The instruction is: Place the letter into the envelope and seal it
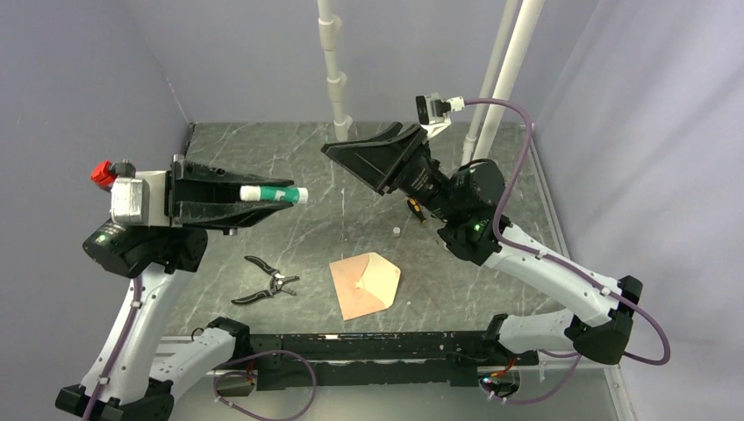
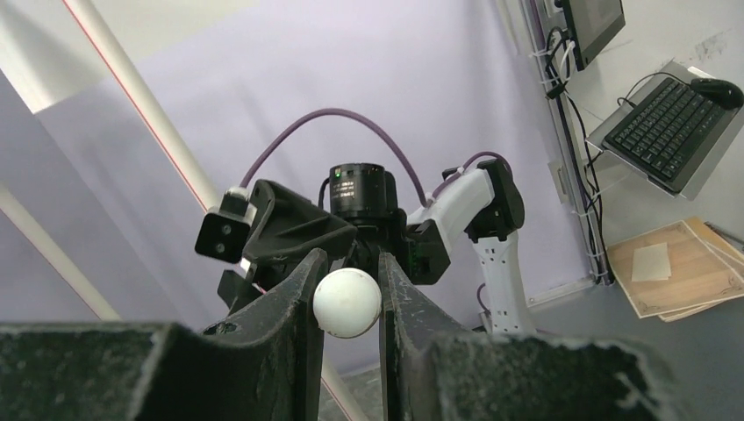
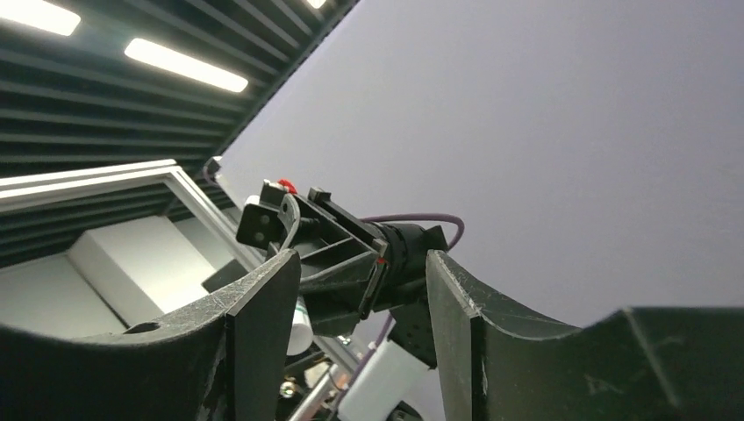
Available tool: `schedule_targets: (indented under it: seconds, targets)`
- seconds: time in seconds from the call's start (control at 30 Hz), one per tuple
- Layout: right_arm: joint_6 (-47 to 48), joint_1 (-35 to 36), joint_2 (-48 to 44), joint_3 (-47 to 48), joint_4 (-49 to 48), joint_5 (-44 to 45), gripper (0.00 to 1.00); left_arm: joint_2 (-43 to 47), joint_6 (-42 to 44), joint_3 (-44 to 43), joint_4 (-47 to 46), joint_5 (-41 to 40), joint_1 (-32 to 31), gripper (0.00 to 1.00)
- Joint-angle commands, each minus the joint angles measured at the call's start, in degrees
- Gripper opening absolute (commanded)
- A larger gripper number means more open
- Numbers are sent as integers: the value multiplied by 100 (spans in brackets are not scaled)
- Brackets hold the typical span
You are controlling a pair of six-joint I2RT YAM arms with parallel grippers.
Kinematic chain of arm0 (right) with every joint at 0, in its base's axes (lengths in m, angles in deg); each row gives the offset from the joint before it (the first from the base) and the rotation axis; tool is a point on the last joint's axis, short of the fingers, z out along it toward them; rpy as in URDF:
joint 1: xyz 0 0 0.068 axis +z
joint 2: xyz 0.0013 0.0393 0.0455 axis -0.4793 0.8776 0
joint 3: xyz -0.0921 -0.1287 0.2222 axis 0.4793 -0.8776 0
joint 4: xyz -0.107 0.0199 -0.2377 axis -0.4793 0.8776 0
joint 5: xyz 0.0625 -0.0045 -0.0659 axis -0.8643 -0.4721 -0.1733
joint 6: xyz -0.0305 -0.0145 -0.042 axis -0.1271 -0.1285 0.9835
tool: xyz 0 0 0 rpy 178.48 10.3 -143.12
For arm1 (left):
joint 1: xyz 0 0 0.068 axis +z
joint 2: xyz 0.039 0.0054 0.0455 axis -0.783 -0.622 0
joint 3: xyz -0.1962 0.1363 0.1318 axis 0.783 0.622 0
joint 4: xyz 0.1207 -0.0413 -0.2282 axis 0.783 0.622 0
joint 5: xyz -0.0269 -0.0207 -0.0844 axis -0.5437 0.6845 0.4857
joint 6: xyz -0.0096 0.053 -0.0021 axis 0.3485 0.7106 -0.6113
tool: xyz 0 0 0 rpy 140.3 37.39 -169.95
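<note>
The pinkish-tan envelope [image 1: 364, 285] lies flat on the dark marble table [image 1: 289, 149] near the front centre, its pointed flap turned to the right. The letter does not show as a separate sheet. My left gripper [image 1: 254, 197] is raised at the left and shut on a white and green glue stick [image 1: 274, 194], whose round white end [image 2: 347, 303] sits between the fingers in the left wrist view. My right gripper [image 1: 355, 167] hangs high over the table's middle, facing the left one. Its jaws [image 3: 364, 272] stand open with nothing between them.
Black pliers [image 1: 268, 282] lie left of the envelope. A small white bit [image 1: 397, 231] rests on the table above the envelope. A yellow and black tool [image 1: 415, 210] shows under the right wrist. White pipes [image 1: 333, 70] rise at the back.
</note>
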Motion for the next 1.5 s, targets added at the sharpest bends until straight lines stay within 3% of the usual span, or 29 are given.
schedule_targets:
  seconds: [0.0, 0.3, 0.53, 1.0, 1.27, 1.47]
  targets:
    - [-718, 25, 154, 9, -721, -111, 59, -5, 310, -80, 95, -94, -28, 2]
    - [-788, 25, 348, 152, -942, -569, 68, 1, 716, 37, 400, -472, -28, 2]
    - [-580, 25, 408, 239, -1231, -721, 65, -152, 547, 249, 231, -1038, -28, 2]
    - [-726, 25, 701, 641, -1105, -1065, 62, -568, 24, 262, -572, -897, -28, 2]
    - [-738, 17, 527, 259, -1934, -791, 28, -606, -148, 315, -751, -834, -28, 3]
    - [-805, 16, 487, 32, -2406, -729, 5, -855, -877, 222, -1536, -763, -28, 3]
